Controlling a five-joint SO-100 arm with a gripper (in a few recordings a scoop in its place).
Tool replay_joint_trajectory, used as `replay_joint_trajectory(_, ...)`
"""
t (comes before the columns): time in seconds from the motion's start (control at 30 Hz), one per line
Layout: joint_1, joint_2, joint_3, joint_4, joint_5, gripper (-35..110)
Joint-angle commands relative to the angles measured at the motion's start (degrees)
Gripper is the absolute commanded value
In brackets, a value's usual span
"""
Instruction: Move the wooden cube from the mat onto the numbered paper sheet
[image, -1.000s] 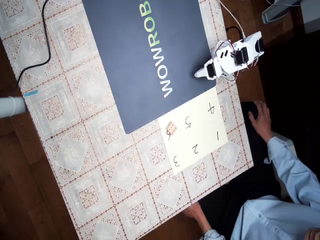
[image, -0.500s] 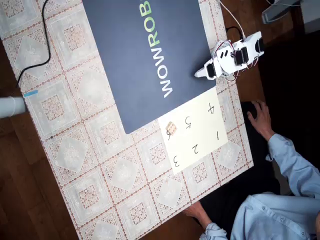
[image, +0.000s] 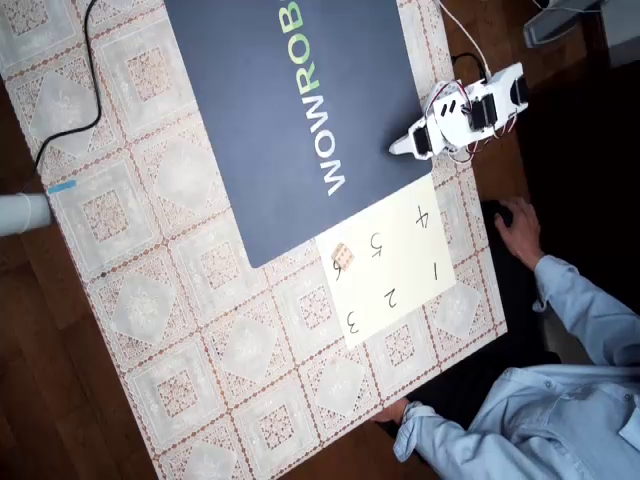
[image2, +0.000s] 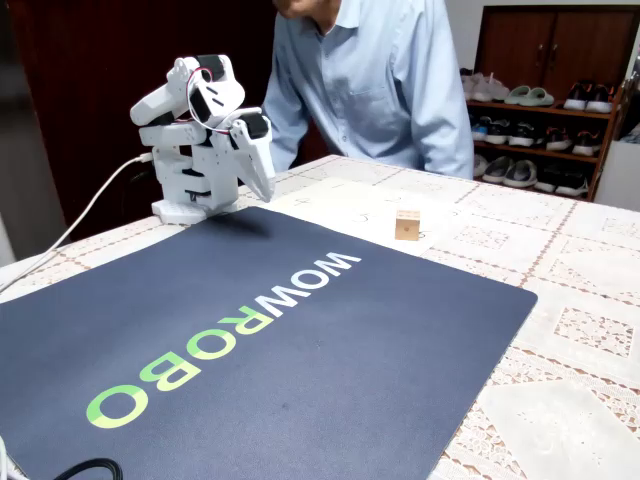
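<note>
The wooden cube (image: 343, 256) rests on the numbered paper sheet (image: 400, 275), at the sheet's edge nearest the mat, beside a handwritten digit. From the fixed view the cube (image2: 407, 225) stands on the pale sheet (image2: 340, 205) just beyond the navy mat (image2: 250, 340). The white arm is folded up at the mat's (image: 300, 100) right edge. Its gripper (image: 400, 148) points down over the mat's corner, shut and holding nothing, well apart from the cube. In the fixed view the gripper (image2: 264, 185) hangs beside the arm's base.
A person sits at the table behind the paper sheet (image2: 370, 80), one hand (image: 517, 228) resting past the table edge. A black cable (image: 88, 90) crosses the lace tablecloth (image: 200, 330) at the left. A white object (image: 20, 213) pokes in at the left edge.
The person has leaned and shifted their arm and body at the lower right. The robot arm and the cube have stayed where they were.
</note>
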Motion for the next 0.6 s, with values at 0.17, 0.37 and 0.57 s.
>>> replay_joint_trajectory(0.17, 0.53, 0.7, 5.27, -18.28, 1.85, 0)
replay_joint_trajectory(0.37, 0.62, 0.7, 7.29, -23.64, 2.99, 0)
replay_joint_trajectory(0.57, 0.62, 0.7, 7.38, -23.64, 3.08, 2)
